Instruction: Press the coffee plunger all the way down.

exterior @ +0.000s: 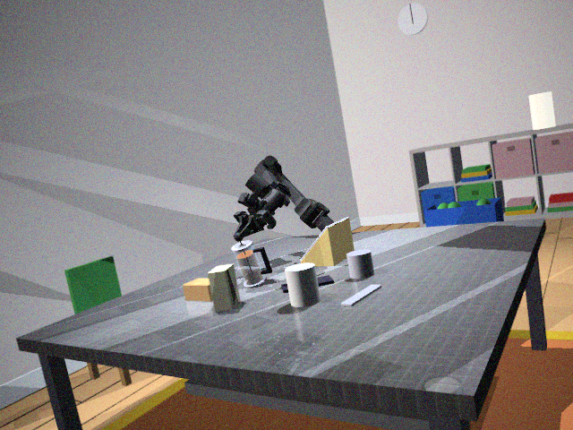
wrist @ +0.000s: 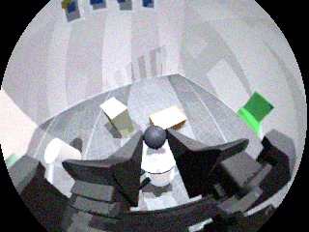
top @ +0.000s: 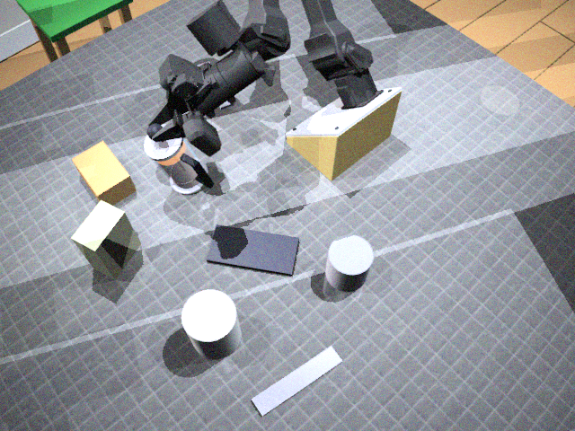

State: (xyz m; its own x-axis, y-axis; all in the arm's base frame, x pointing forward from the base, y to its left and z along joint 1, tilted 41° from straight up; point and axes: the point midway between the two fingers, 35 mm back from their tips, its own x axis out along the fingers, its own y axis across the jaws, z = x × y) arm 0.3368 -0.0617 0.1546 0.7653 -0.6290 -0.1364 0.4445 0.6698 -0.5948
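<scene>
The coffee press stands tilted on the table, a clear cylinder with a white lid, an orange band under the lid and a black handle. My gripper is above the lid, shut on the dark round plunger knob. In the exterior view only a very short piece of rod shows between the fingertips and the lid. The fingers partly cover the knob in the top and exterior views.
An orange block and a pale block stand near the press. A yellow wedge, a dark slab, two white cylinders and a white strip are farther off.
</scene>
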